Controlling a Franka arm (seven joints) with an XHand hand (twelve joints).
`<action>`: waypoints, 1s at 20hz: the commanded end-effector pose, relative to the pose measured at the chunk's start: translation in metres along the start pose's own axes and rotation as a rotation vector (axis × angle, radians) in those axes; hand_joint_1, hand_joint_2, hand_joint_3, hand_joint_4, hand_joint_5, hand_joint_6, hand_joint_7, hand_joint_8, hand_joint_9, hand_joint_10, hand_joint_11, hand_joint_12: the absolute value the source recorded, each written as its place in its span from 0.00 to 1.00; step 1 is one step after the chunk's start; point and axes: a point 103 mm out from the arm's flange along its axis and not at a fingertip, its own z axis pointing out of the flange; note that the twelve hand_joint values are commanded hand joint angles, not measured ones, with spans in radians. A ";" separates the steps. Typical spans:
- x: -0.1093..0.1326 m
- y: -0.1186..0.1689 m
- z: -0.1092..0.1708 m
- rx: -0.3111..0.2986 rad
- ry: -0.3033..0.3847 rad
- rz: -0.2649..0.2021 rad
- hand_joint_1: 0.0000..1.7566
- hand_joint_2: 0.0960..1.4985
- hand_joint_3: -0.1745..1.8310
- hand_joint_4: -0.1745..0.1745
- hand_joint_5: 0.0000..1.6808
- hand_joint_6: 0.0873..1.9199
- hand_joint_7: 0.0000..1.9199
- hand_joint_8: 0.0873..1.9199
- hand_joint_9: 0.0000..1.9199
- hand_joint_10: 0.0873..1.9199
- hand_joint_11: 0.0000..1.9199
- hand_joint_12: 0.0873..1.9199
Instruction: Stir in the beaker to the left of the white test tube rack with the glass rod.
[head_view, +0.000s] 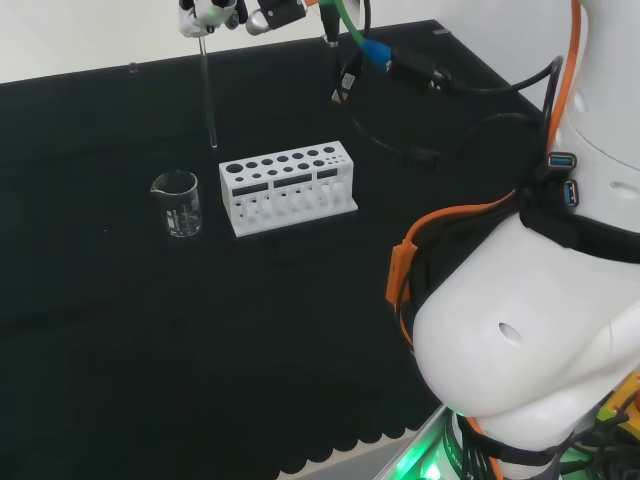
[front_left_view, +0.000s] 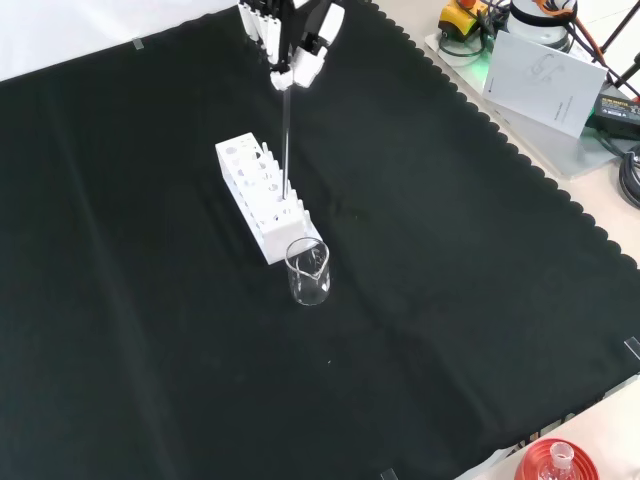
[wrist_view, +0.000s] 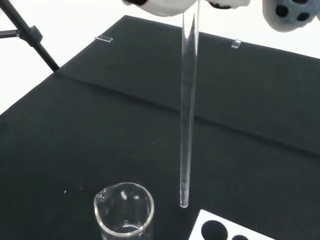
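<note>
A small clear glass beaker stands on the black cloth, to the left of the white test tube rack in the head view. The hand hangs high above the cloth, shut on the top of a glass rod. The rod hangs upright in the air, its lower tip well above the cloth. In the wrist view the tip sits between the beaker and the rack, outside the beaker.
A red ribbed stand with a flask sits at the cloth's near edge in the front view. Papers and cables lie off the cloth at the front view's upper right. The arm's white links fill the head view's right.
</note>
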 end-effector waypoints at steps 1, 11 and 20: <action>0.008 -0.003 -0.002 -0.007 0.003 -0.008 0.76 0.67 0.00 0.00 0.79 0.10 0.80 0.08 0.88 0.09 0.84 0.18; 0.020 -0.005 -0.006 -0.017 0.009 -0.023 0.76 0.67 0.00 0.00 0.79 0.10 0.80 0.07 0.88 0.10 0.84 0.18; 0.054 0.000 -0.003 -0.021 0.010 -0.052 0.76 0.67 0.00 0.00 0.79 0.10 0.81 0.07 0.88 0.10 0.84 0.18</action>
